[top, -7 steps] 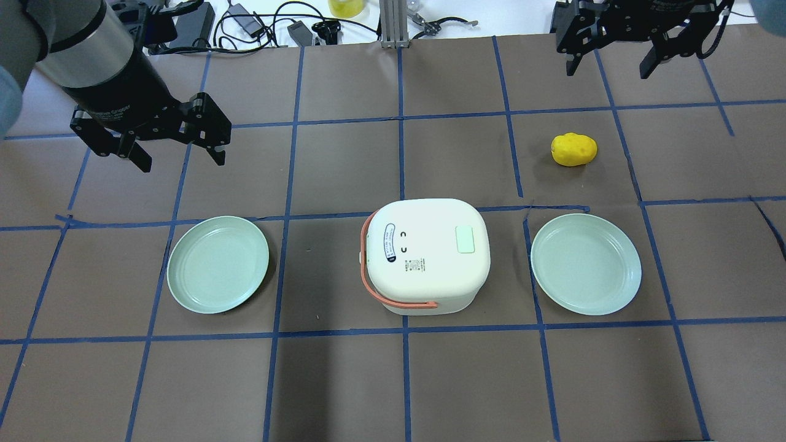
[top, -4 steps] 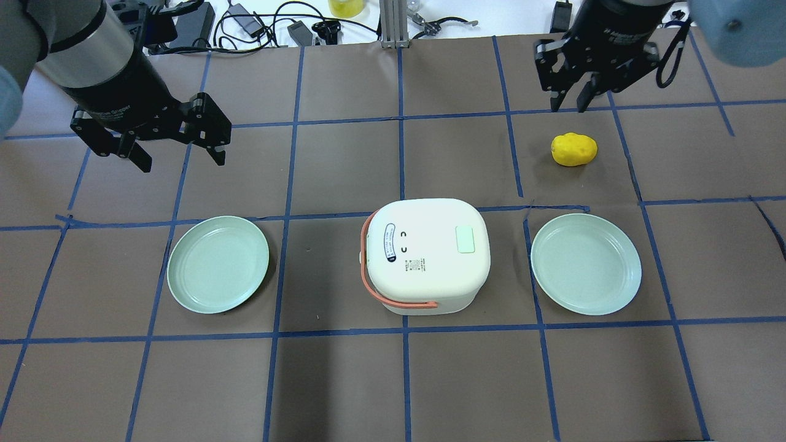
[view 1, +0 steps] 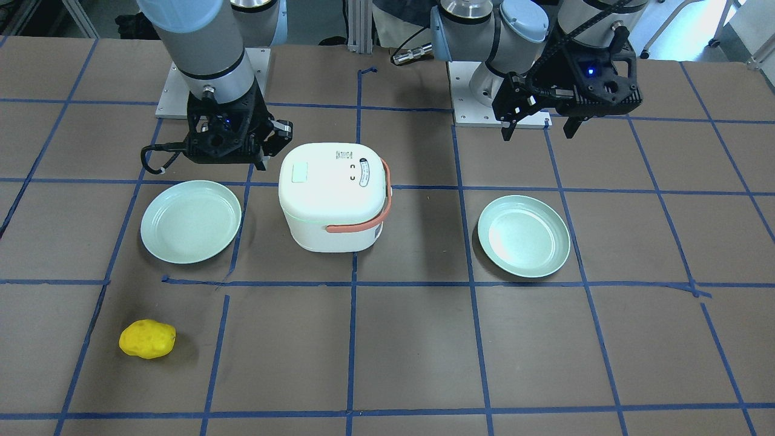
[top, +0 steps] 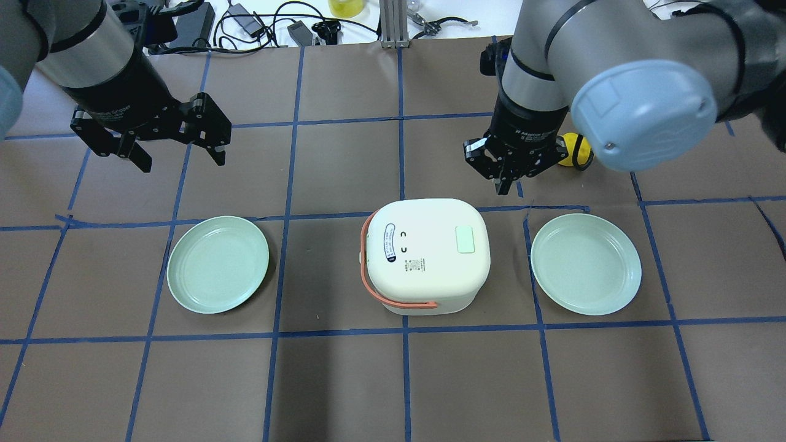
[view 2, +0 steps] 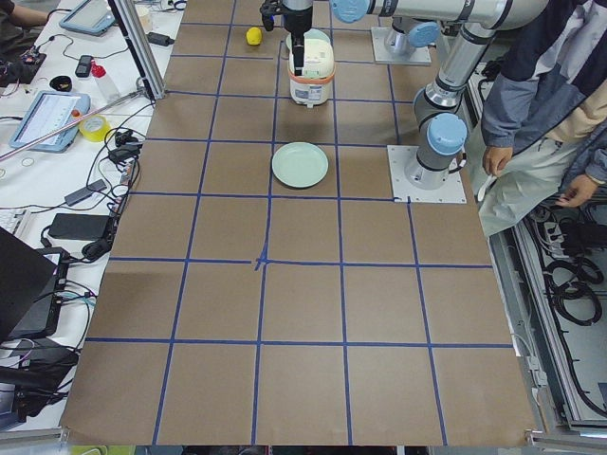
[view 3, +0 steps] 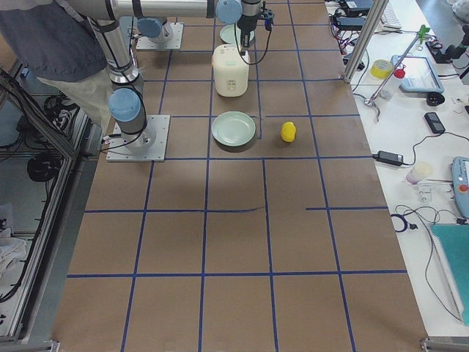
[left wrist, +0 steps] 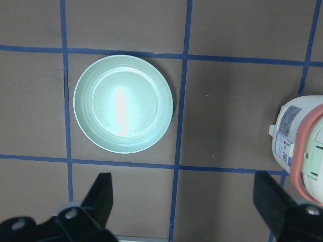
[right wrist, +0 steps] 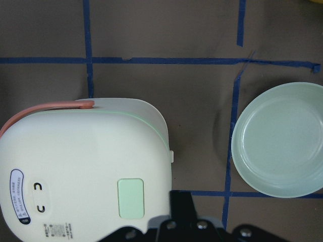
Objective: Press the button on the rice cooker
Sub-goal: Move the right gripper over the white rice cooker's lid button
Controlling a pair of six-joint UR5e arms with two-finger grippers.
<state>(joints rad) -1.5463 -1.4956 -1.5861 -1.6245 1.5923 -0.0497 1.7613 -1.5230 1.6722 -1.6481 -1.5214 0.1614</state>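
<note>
The white rice cooker [top: 427, 255] with an orange handle stands mid-table between two plates. Its pale green button [top: 465, 239] is on the lid's right side; it also shows in the right wrist view [right wrist: 131, 198] and the front view [view 1: 301, 172]. My right gripper [top: 506, 181] is shut and empty. It hovers just beyond the cooker's far right corner, apart from the lid. In the right wrist view its closed fingers [right wrist: 184, 212] sit just right of the button. My left gripper [top: 182, 159] is open and empty, far left, beyond the left plate.
A pale green plate [top: 218, 264] lies left of the cooker and another [top: 585, 264] lies right of it. A yellow potato-like object [top: 577, 147] lies beyond the right plate, partly hidden by my right arm. Cables and gear line the far table edge.
My right arm has swung in from the far right corner to the cooker's far right corner, and its gripper has gone from open to shut. The left arm has not moved.
</note>
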